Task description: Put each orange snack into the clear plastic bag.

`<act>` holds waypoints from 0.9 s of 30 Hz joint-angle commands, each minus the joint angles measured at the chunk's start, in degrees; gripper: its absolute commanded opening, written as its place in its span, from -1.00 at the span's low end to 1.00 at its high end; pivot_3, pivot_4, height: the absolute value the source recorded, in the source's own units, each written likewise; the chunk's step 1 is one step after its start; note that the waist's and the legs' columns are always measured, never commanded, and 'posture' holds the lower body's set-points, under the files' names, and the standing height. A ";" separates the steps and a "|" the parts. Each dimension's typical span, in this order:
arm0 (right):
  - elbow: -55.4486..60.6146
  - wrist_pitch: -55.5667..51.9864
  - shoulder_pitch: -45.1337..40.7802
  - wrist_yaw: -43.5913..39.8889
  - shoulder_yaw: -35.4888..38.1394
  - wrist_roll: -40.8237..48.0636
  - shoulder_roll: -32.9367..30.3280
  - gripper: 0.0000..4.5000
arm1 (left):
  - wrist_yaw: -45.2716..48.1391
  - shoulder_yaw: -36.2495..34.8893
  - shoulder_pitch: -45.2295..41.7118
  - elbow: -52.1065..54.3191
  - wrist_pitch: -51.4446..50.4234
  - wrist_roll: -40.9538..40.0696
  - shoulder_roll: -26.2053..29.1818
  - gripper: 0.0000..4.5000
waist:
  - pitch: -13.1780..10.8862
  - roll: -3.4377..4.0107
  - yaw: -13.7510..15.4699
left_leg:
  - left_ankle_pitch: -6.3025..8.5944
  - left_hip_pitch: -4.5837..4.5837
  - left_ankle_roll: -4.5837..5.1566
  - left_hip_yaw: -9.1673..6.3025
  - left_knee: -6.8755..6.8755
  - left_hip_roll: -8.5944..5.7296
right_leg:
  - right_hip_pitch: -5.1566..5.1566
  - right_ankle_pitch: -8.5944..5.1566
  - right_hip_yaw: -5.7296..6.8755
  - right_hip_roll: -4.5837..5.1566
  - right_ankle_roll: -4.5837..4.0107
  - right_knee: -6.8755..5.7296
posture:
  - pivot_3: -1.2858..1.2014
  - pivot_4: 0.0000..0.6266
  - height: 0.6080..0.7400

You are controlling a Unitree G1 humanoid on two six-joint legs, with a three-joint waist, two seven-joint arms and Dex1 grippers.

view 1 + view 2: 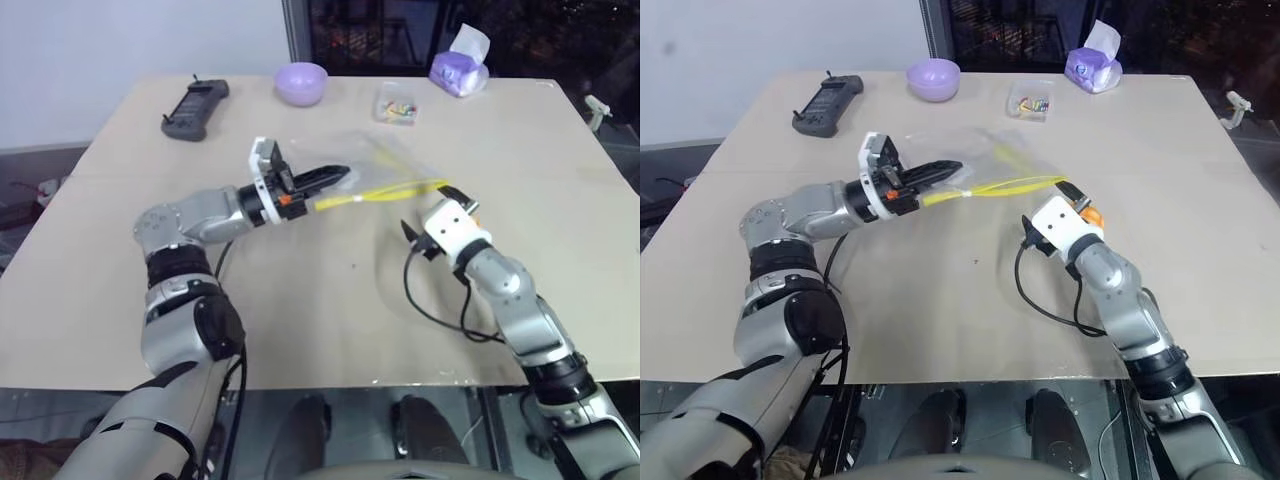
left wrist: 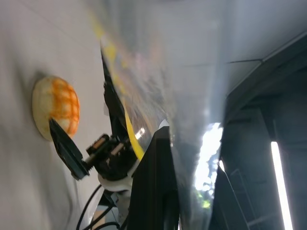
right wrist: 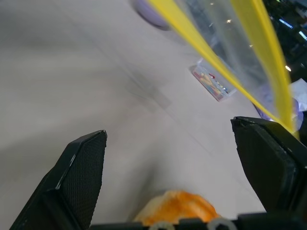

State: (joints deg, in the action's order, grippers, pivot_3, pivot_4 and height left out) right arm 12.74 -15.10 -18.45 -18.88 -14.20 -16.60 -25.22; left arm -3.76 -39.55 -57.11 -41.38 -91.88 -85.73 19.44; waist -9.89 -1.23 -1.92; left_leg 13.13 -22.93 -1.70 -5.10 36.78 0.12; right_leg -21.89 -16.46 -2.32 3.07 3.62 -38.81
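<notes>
Nearest the camera, the beige wooden table (image 1: pixel 300 330) is seen, with both arms reaching over it. On the left, the left gripper (image 1: pixel 335 177) is raised above the surface, its two black fingers pinched shut on the yellow-sealed edge of the clear plastic bag (image 1: pixel 395 165), which is held lifted with its mouth spread towards the right. Further right, the right gripper (image 1: pixel 432 212) is held wide apart and grips nothing; one finger lies against the yellow seal strip. The round domed orange snack with a criss-cross grid (image 1: pixel 1092 214) rests on the table just beside the right gripper, outside the bag. Along the far edge, from left to right, a black handheld controller (image 1: pixel 195 108), a small purple bowl (image 1: pixel 301 83), a small clear box of colourful bits (image 1: pixel 397 103) and a purple tissue pack (image 1: pixel 459 68) are noted.
</notes>
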 commanded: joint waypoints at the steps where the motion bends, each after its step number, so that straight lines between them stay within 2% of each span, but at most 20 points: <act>1: 6.13 0.14 2.55 -0.74 2.72 -1.13 -1.92 1.00 | -5.78 -1.24 1.02 3.95 1.90 -7.49 -0.21 -0.96 | 0.00 -0.01 -0.02 | 0.00 0.00 0.00 0.01 0.00 0.00 | 0.00 0.00 0.00 0.00 0.00 -0.01 | 0.03 -0.52 1.00; 8: 3.45 1.92 -0.60 2.25 2.13 -4.46 -0.28 1.00 | -17.22 5.22 7.03 11.21 9.73 -24.72 -1.36 -0.96 | -0.01 -0.02 -0.31 | -0.02 0.12 -0.03 0.03 0.01 0.04 | 0.01 0.01 -0.07 -0.03 0.00 -0.13 | 0.03 -0.52 1.00; 10: 1.92 2.95 -1.98 2.33 1.36 -4.82 0.51 1.00 | -18.78 6.56 8.20 13.11 11.56 -27.05 -1.68 -0.96 | -0.01 -0.02 -0.18 | -0.03 0.10 -0.04 0.03 0.03 0.03 | 0.01 0.01 -0.07 -0.01 -0.01 -0.13 | 0.03 -0.52 1.00; 18: -7.65 9.12 -8.72 1.72 -2.52 -5.51 4.07 1.00 | -19.41 6.50 9.70 16.95 13.46 -27.27 -3.07 -0.96 | -0.01 -0.03 -0.03 | -0.03 0.08 -0.04 0.07 0.03 0.00 | 0.03 0.01 -0.06 -0.01 -0.01 -0.06 | 0.03 -0.52 1.00; 26: -12.61 11.83 -11.37 2.32 -2.03 -5.23 5.76 1.00 | -18.71 6.28 10.35 18.26 13.02 -27.27 -3.41 -0.96 | -0.01 -0.04 -0.11 | -0.03 0.07 -0.05 0.06 0.04 0.01 | 0.03 0.01 -0.05 -0.03 -0.01 -0.05 | 0.03 -0.52 1.00; 27: -13.53 12.35 -12.05 2.69 -1.79 -5.05 6.11 0.89 | -18.70 6.31 10.43 18.41 12.99 -27.27 -3.43 -0.99 | -0.01 -0.04 -0.12 | -0.03 0.07 -0.05 0.06 0.04 0.01 | 0.03 0.01 -0.05 -0.03 -0.01 -0.05 | 0.03 -0.52 1.00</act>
State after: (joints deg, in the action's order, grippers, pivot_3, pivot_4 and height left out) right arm -1.25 -4.32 -28.76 -17.12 -17.23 -21.95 -19.48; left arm -23.22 -33.18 -46.74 -25.53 -78.89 -111.53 16.02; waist -9.91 -1.27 -2.04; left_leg 13.10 -22.86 -1.75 -5.05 36.81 0.13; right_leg -21.85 -16.45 -2.37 3.04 3.61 -38.86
